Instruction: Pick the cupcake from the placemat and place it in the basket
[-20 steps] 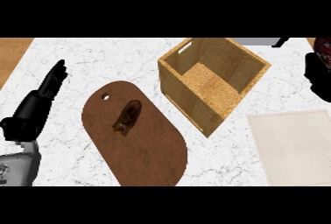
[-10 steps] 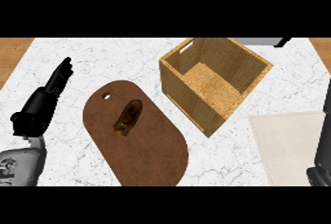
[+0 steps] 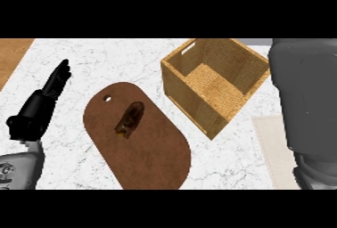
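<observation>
Item (image 3: 129, 120) (brown) on cutting board

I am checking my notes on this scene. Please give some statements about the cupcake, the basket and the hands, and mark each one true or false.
1. The cupcake lies on the brown cutting board. False: that is another item.
2. The basket already holds the cupcake. False: nothing shows inside it.
3. The left hand is open, away from the cupcake. True.
4. The right hand grips the item on the cutting board. False: only a grey forearm shows at the right; nothing touches that item.
</observation>
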